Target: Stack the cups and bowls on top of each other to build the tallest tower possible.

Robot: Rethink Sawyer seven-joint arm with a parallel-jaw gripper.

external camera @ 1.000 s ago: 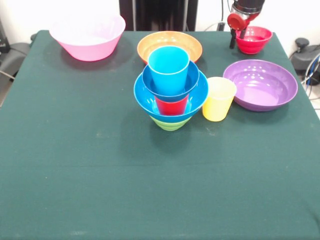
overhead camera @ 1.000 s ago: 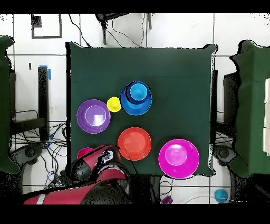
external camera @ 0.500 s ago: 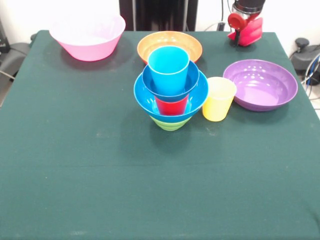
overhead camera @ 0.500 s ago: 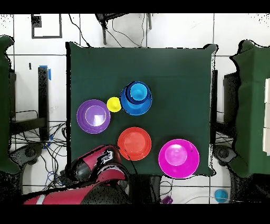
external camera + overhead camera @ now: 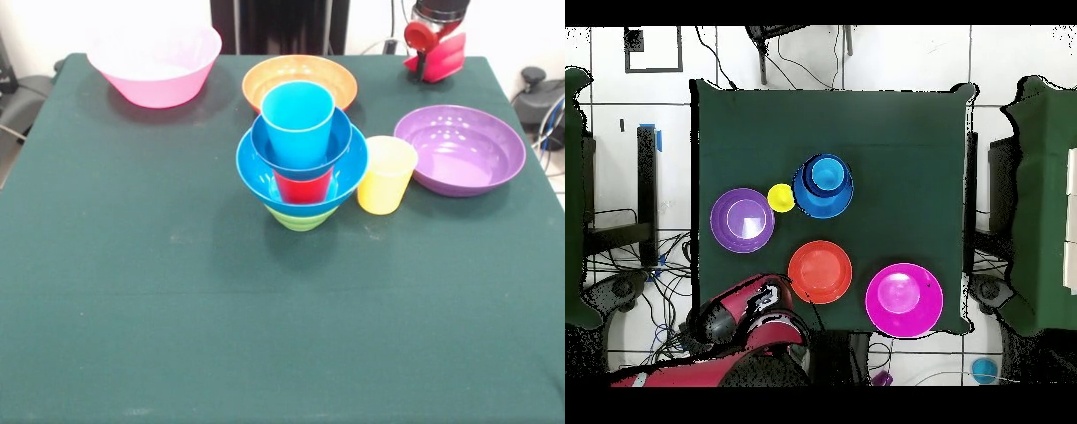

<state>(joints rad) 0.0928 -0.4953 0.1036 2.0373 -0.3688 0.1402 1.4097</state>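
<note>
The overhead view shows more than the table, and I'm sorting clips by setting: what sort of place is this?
Probably a robotics lab or test room, not a home. A green-covered table stands on a pale tiled floor, loose cables trail beside it, and the red arm is mounted at the table's edge.

A dark green tablecloth covers the table (cables trail beside it).

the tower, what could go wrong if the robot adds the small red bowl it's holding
1. The tower rests on a small green plastic bowl under a wider large blue bowl; a nudge could topple it.
2. The yellow plastic cup stands right beside it and could be knocked.
3. The small red plastic bowl hangs tilted from the tool; it may slip.
</note>
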